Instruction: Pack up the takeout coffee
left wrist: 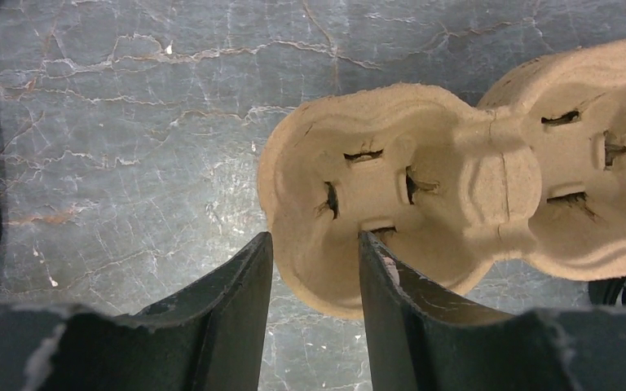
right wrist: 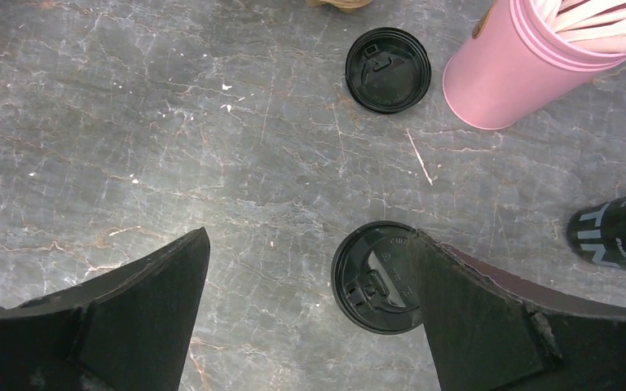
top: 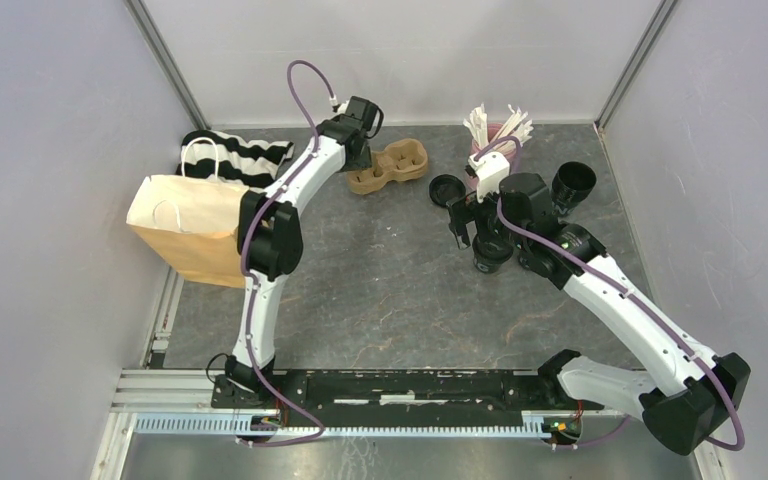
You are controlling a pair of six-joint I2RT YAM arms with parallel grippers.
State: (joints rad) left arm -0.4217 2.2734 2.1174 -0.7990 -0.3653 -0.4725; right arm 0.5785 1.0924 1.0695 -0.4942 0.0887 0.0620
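The left jaws straddle the rounded end wall of the brown pulp carrier (left wrist: 424, 175), a fibrous moulding with two slotted wells. They do not pinch it. The right jaws gape, released, over the veined grey worktop (right wrist: 171, 122). A lidded black cup (right wrist: 375, 277) stands between them, close against one finger. A loose round plastic lid (right wrist: 387, 69) lies beyond the tips. The pale-lettered second cup (right wrist: 619, 236) stands upright, outside them.

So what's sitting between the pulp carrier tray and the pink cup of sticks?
One loose black lid, flat on the table, just on the near side of the line from carrier tray to pink cup. Clearest in the top view.
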